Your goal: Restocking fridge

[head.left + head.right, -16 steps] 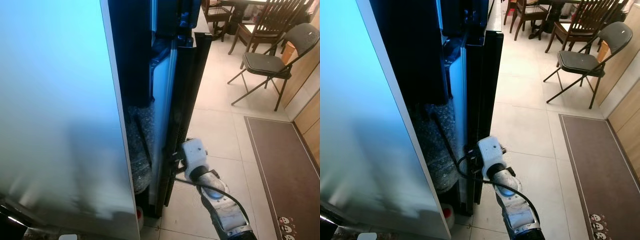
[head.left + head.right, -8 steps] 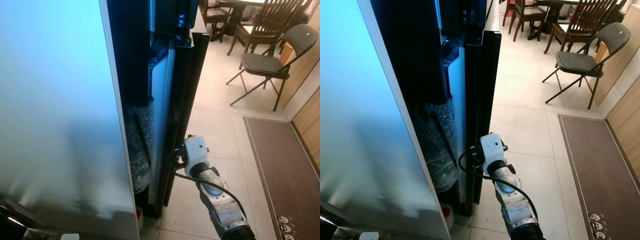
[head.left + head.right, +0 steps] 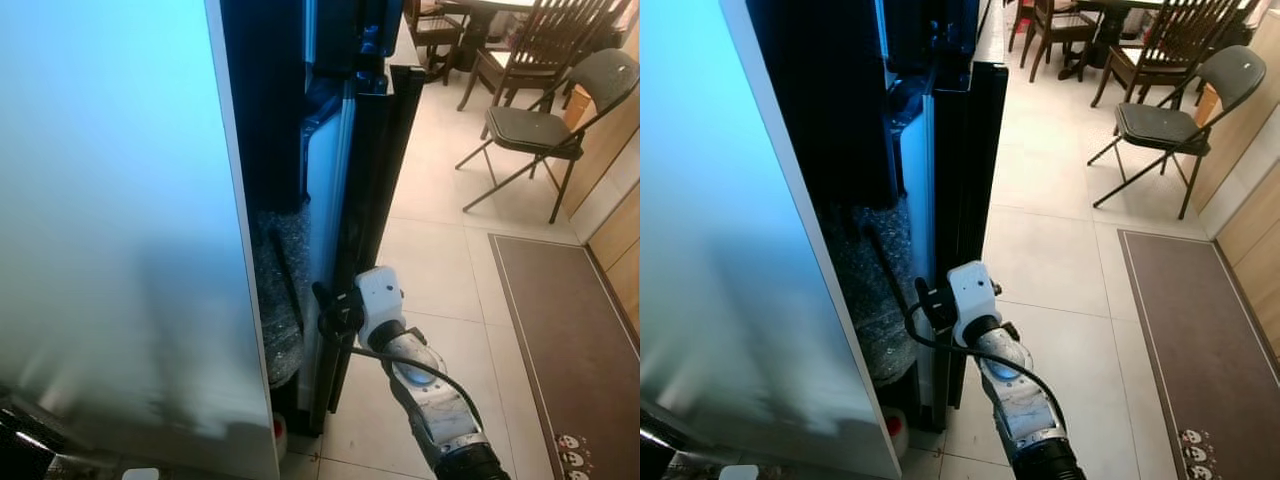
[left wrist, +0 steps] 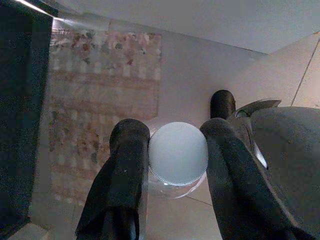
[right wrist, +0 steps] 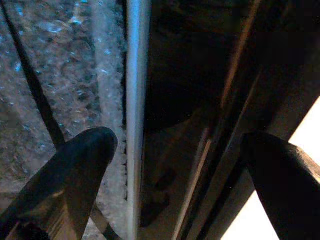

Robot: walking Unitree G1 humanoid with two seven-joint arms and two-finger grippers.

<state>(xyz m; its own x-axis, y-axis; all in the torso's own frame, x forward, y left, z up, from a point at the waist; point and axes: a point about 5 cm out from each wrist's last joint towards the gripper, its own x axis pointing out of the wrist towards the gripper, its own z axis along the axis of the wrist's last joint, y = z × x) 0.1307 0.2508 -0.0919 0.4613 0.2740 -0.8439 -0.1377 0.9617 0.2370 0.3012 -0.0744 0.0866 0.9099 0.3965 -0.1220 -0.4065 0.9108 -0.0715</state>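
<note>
My right gripper (image 5: 175, 185) was at the fridge door (image 3: 365, 200) edge, low down, 2 fingers spread wide w/ the edge between them, one finger (image 5: 65, 175) on the inner side by the bubble wrap (image 3: 275, 300). My left gripper (image 4: 172, 160) was clamped on 1 bottle (image 4: 178, 154), white cap up, over the floor. 1 folding chair (image 3: 545, 125) stood well apart on the tiles; 1 brown mat (image 3: 570, 340) lay near it.
</note>
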